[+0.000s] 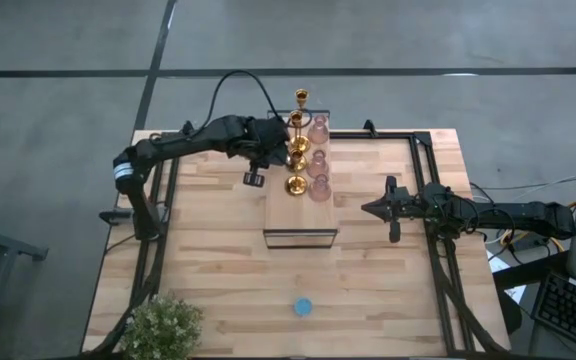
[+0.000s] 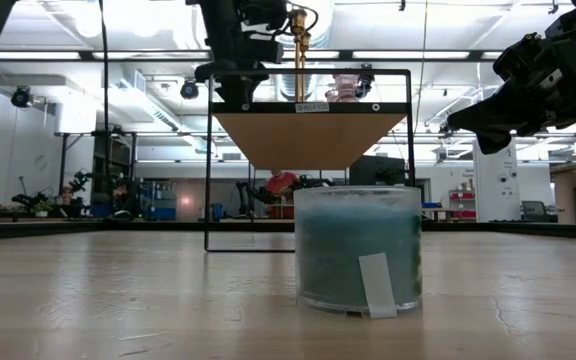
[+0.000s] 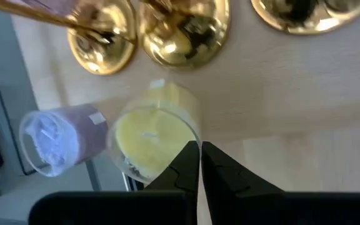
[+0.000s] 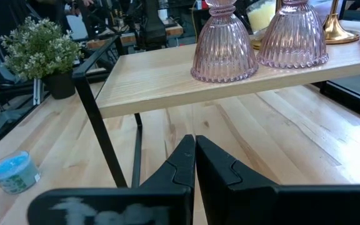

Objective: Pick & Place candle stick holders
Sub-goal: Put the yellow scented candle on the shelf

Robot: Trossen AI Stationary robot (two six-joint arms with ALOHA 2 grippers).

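Observation:
Three gold holders (image 1: 296,184) and three pink ones (image 1: 319,188) stand in two rows on a raised light-wood shelf (image 1: 300,222). A yellow cup (image 3: 152,134) and a purple cup (image 3: 55,134) sit by the shelf's left edge, near the gold bases (image 3: 183,34). My left gripper (image 3: 199,150) is shut above the shelf, its tips at the yellow cup's rim. A blue cup (image 1: 303,307) stands on the table near the front edge. My right gripper (image 1: 370,208) is shut and empty, right of the shelf. My left gripper's shut fingertips (image 3: 191,153) come slanting down from above beside the yellow cup's rim (image 3: 189,134). I cannot tell whether they touch it. The cup rests on the shelf.
A small green plant (image 1: 163,325) stands at the table's front left corner. The shelf rests on thin black legs (image 4: 102,131) with open space beneath. The blue cup fills the middle of the low view (image 2: 358,250). A keyboard (image 1: 573,305) lies beyond the table's right edge.

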